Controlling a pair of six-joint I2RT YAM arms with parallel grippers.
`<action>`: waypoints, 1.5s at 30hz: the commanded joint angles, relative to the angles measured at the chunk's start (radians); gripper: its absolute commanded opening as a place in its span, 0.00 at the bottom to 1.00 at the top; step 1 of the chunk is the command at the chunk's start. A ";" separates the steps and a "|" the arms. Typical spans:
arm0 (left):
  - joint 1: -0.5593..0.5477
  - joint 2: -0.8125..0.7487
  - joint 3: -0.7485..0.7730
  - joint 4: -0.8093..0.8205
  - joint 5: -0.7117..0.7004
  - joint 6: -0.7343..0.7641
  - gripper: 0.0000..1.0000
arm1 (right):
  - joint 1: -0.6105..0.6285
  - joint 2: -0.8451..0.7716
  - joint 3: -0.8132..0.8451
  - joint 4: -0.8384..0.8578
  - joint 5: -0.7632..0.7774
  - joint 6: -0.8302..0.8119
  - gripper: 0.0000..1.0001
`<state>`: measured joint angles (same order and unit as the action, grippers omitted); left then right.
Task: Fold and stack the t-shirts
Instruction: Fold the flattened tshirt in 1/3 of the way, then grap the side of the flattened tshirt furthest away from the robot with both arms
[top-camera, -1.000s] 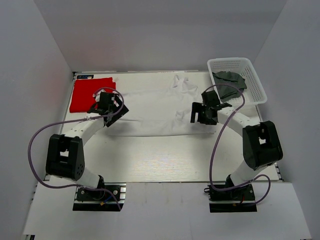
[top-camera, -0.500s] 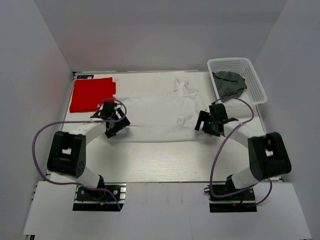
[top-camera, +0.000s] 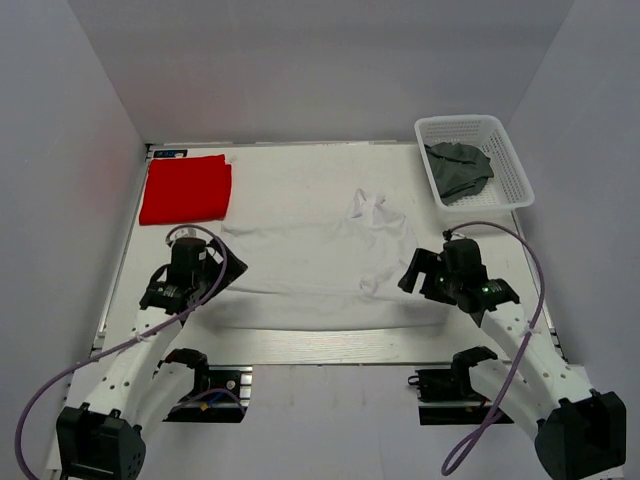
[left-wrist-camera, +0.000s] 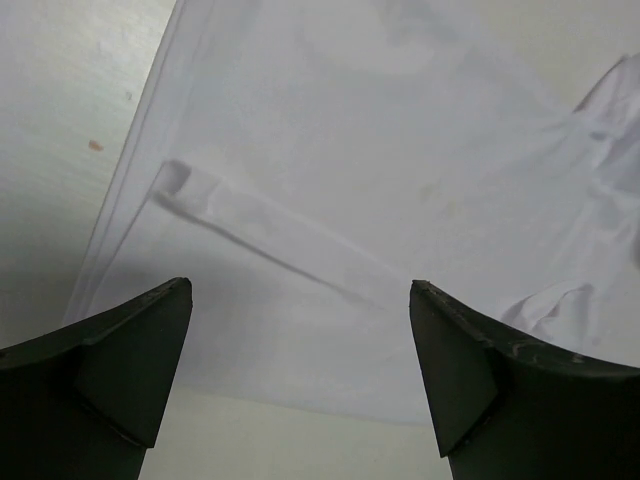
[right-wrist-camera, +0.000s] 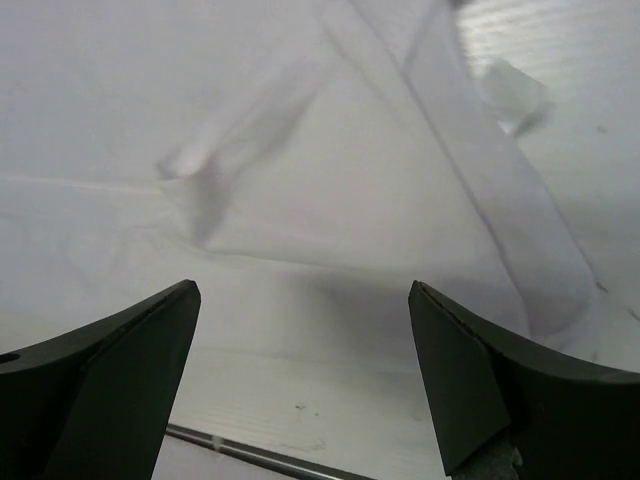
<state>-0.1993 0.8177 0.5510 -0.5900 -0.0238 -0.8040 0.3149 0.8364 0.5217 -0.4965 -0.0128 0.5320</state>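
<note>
Basket (top-camera: 466, 122) at the table's (top-camera: 300, 165) far right corner holds the grey-green shirt (top-camera: 458, 170), crumpled inside it. Nothing else shows in the basket. The red shirt (top-camera: 185, 190) lies folded flat at the far left corner, just beyond the left gripper. The white shirt (top-camera: 320, 265) lies spread across the middle of the table, mostly flat, with a bunched, wrinkled patch toward its far right side.

The left gripper (top-camera: 212, 276) hangs at the white shirt's left edge. In the wrist view its fingers (left-wrist-camera: 120, 360) are spread wide and grasp nothing, and the white shirt (left-wrist-camera: 350, 200) lies beyond them with a raised crease running across it. The right gripper (top-camera: 415, 277) sits at the shirt's right edge, likewise released. Its fingers (right-wrist-camera: 110, 370) are parted wide with nothing between them, above the near hem of the cloth (right-wrist-camera: 300, 150). Neither gripper's fingertips touch the fabric.
</note>
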 joint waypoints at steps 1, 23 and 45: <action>0.001 0.007 0.107 -0.024 -0.080 -0.006 1.00 | 0.045 0.058 0.069 0.108 -0.136 -0.072 0.91; 0.040 0.765 0.522 0.107 -0.367 0.054 1.00 | 0.257 0.865 0.524 0.465 -0.050 0.007 0.91; 0.089 1.040 0.717 0.073 -0.355 0.055 0.62 | 0.081 1.254 1.123 0.219 0.323 -0.194 0.91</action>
<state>-0.1184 1.8622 1.2198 -0.5129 -0.3771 -0.7437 0.4019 2.0438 1.5604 -0.2760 0.2924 0.4068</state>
